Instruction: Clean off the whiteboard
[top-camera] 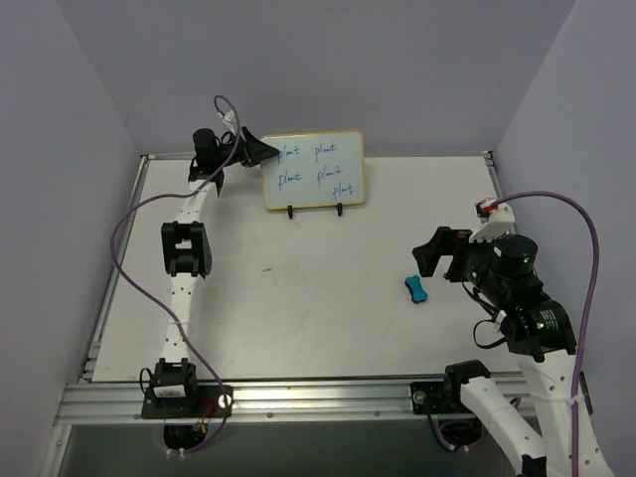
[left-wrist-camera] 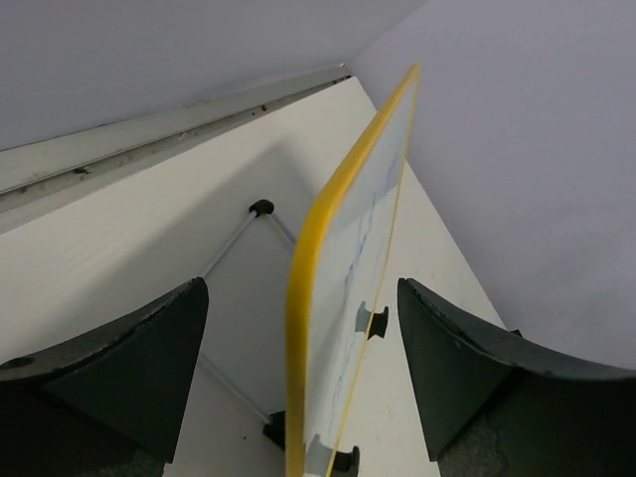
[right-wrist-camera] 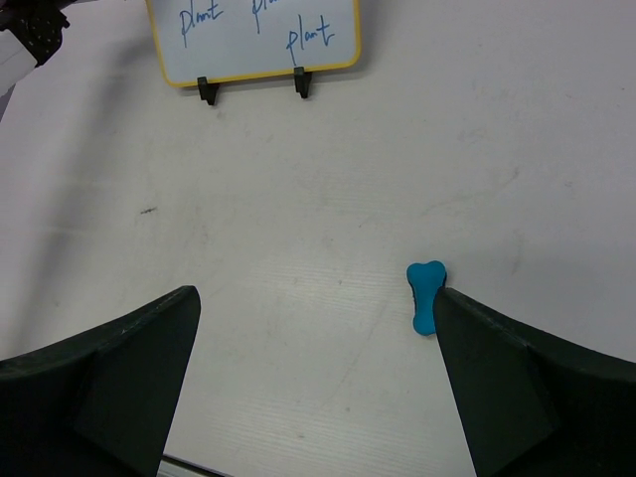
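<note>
The whiteboard point(top-camera: 313, 169) stands upright on a silver wire easel at the back of the table and bears several blue handwritten words. My left gripper point(top-camera: 265, 150) is open at the board's left edge. In the left wrist view the yellow-framed edge point(left-wrist-camera: 302, 328) lies between the two fingers of the left gripper point(left-wrist-camera: 298, 373), apart from both. My right gripper point(top-camera: 442, 260) is open and empty above the table at the right. The blue bone-shaped eraser point(top-camera: 416, 288) lies on the table just below it. In the right wrist view the eraser point(right-wrist-camera: 425, 293) lies beside the right finger point(right-wrist-camera: 527, 388), and the board point(right-wrist-camera: 253, 35) is at the top.
The easel's black feet point(top-camera: 288, 211) rest on the white table point(top-camera: 298, 298), and its wire leg point(left-wrist-camera: 231, 246) runs behind the board. Grey walls close in the back and both sides. A metal rail point(top-camera: 318, 397) runs along the near edge.
</note>
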You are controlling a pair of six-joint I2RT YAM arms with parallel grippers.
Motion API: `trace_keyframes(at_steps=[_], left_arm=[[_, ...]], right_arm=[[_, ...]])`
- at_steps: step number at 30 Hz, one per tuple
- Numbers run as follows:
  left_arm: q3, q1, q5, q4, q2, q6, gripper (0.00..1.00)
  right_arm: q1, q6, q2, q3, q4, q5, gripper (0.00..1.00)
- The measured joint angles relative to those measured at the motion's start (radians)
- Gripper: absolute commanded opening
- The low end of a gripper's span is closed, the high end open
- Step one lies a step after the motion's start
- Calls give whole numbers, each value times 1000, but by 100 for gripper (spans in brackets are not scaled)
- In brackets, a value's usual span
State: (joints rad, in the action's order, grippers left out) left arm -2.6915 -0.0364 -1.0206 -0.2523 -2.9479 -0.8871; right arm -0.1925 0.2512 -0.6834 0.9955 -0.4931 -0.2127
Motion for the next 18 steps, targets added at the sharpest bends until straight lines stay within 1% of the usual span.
trace_keyframes(at_steps=[1, 2, 4, 5, 13, 18], left_arm=[[0, -7, 3, -15, 0, -10, 78], [-1, -13, 6, -31, -1, -21, 75], [-16, -22, 16, -57, -10, -38, 73], [-20, -24, 22, -67, -13, -47, 69], [-26, -16, 68, -151, -32, -103, 69], [-34, -14, 85, -179, -49, -125, 67]], right_arm=[[0, 0, 0, 0, 0, -3, 99], [0, 0, 0, 0, 0, -4, 99], [0, 0, 0, 0, -1, -6, 99], [0, 0, 0, 0, -2, -6, 99], [0, -1, -6, 0, -6, -24, 98], [0, -3, -25, 0, -8, -28, 97]])
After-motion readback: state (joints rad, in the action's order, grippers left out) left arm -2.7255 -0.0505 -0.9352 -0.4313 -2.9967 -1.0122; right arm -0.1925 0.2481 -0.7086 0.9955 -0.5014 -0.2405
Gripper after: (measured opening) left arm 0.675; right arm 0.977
